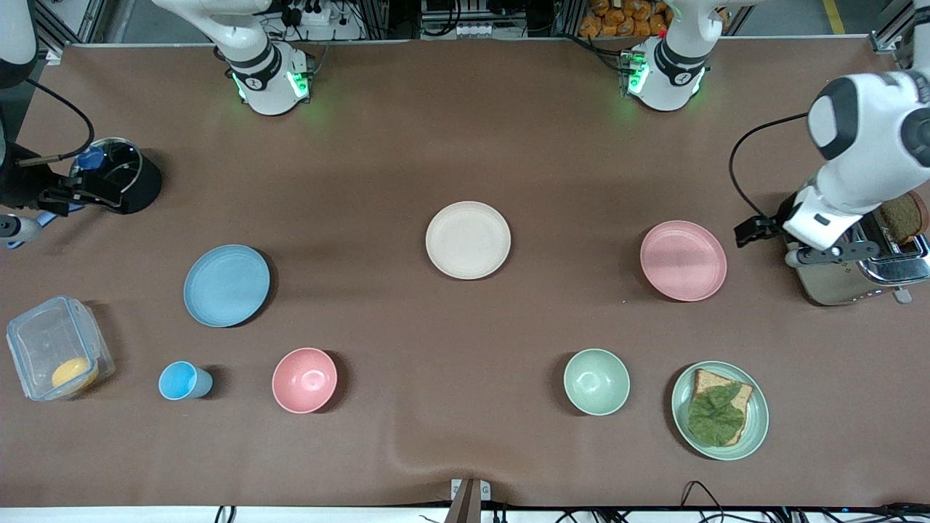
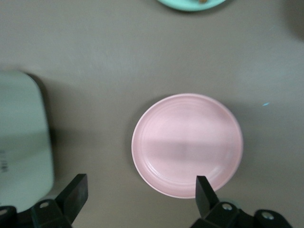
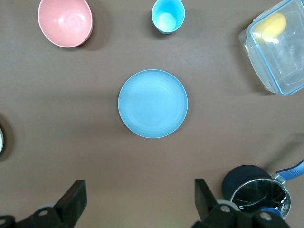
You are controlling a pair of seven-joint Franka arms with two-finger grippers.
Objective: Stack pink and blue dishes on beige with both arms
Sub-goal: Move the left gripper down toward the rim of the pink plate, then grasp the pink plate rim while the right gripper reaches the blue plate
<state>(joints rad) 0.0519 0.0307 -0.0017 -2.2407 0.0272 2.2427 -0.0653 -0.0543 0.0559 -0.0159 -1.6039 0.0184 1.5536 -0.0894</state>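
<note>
Clock bearings are read on the front view's dial.

1. Left gripper (image 1: 753, 231): I see it hanging with jaws spread wide and nothing in them, over bare table between the pink plate (image 1: 683, 260) and the toaster (image 1: 857, 270). In the left wrist view both fingers (image 2: 205, 189) stand apart, one of them overlapping the plate's rim in the picture.
2. Pink plate: flat on the table toward the left arm's end, between eight and nine o'clock from the left gripper and close by.
3. Right gripper (image 1: 71, 193): I see it up over the rim of a black pot (image 1: 134, 181), jaws likewise spread and empty; fingers (image 3: 72, 199) set wide.
4. Blue plate (image 1: 227, 285): at four o'clock from the right gripper, well apart, toward the right arm's end.
5. Beige plate (image 1: 468, 240): mid-table, bare; nine o'clock from the pink plate, three o'clock from the blue plate.
6. Nearer the front camera: clear container (image 1: 51, 349), blue cup (image 1: 182, 380), pink bowl (image 1: 304, 380), green bowl (image 1: 596, 381), green plate (image 1: 757, 428) bearing bread and a leaf.
</note>
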